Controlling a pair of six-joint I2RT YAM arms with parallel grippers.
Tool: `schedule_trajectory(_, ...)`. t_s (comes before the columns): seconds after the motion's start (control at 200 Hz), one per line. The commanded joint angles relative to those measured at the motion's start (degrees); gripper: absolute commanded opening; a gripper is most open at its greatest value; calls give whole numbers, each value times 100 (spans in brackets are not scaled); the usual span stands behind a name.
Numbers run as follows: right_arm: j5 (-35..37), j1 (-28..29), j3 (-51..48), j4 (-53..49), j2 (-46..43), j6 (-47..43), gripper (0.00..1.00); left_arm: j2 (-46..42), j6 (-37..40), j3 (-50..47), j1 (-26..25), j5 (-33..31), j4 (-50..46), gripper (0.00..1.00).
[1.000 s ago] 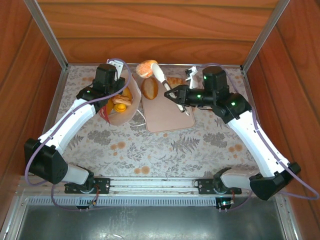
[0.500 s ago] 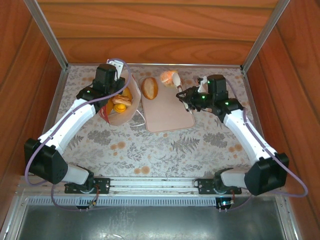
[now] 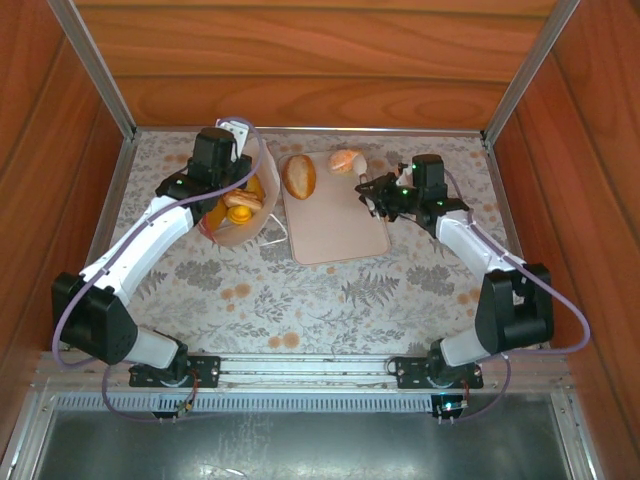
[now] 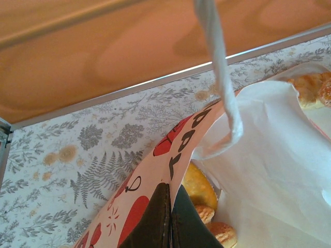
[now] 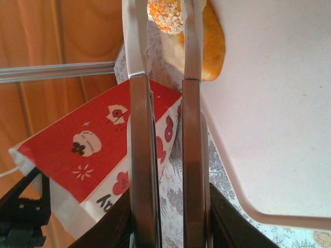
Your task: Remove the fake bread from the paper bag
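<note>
The paper bag (image 3: 238,228) leans open on the floral cloth, left of a pale tray (image 3: 336,236). My left gripper (image 3: 226,188) is shut on the bag's rim (image 4: 155,170), its dark fingers (image 4: 155,222) pinching the paper. Several golden fake breads (image 4: 199,187) lie inside the bag (image 3: 241,202). My right gripper (image 3: 356,172) is shut on tongs that hold a sugared round roll (image 3: 347,160) over the tray's back right; the roll (image 5: 165,14) sits between the tongs' tips (image 5: 140,155). An oval loaf (image 3: 299,176) lies on the tray's back left (image 5: 213,46).
Wooden walls and metal rails (image 3: 300,130) close in the table on three sides. A white cord handle (image 4: 220,72) hangs over the bag's mouth. The bag's red band (image 5: 77,150) lies just left of the tongs. Bare floral cloth (image 3: 330,300) stretches in front of the tray.
The right arm carried the roll from beyond the tray's back left edge rightwards and down to the tray's back right, folding in closer. The left arm and bag stayed put.
</note>
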Motion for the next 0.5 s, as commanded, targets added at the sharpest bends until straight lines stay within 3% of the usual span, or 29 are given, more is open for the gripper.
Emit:
schedule_trajectory(0.0, -454, -24, 9, 706, 184, 234, 29, 74, -71, 145, 15, 61, 121, 0)
schedule_trajectory(0.495, -762, -10, -40, 1091, 915, 439, 32, 68, -59, 176, -3, 80, 118, 0)
